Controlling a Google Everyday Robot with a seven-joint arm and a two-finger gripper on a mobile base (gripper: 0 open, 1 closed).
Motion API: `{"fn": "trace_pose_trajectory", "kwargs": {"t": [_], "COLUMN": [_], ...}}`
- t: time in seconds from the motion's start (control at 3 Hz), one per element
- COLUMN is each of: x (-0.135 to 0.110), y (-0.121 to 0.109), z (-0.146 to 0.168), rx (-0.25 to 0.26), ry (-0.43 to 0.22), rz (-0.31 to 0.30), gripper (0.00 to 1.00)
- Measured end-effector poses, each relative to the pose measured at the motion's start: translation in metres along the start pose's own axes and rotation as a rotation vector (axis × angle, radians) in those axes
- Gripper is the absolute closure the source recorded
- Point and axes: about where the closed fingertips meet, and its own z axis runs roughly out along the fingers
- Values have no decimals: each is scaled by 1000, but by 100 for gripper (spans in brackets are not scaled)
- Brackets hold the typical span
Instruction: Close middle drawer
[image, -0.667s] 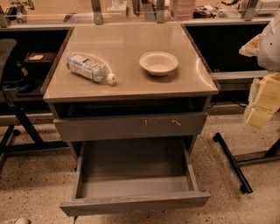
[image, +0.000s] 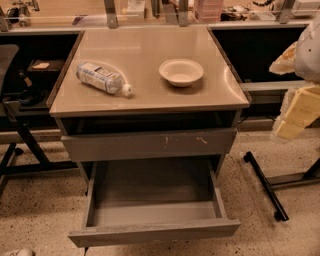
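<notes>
Below the tabletop (image: 145, 52), the middle drawer (image: 152, 205) stands pulled far out toward the camera. Its bare grey inside is open to view and its plain front is the nearest edge, low in the picture. Just above it sits the scratched front (image: 150, 145) of the upper drawer, which is nearly shut. A bottle (image: 102, 77) lies on its side on the tabletop, with a bowl (image: 181, 71) well apart to its right.

The gripper (image: 296, 116), or what looks to be it, is the pale yellow form at the right edge. It hangs beside the cabinet above the height of the tabletop, well clear of the middle drawer and touching nothing. Whether it is spread or pressed together I cannot tell.

By my reading, the task is at the approach step and no pushing has started. The next move calls for bringing the gripper down and round to the outer face of the drawer front, near its middle. A straight push toward the cabinet should then keep the drawer from skewing on its runners.
</notes>
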Motion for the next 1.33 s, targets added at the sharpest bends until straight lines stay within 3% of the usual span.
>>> {"fn": "trace_pose_trajectory", "kwargs": {"t": [1.0,1.33], "x": [0,4], "y": [0,4], "z": [0,8], "rx": [0,15], "ry": [0,29], "rz": [0,4], "gripper": [88,100]}}
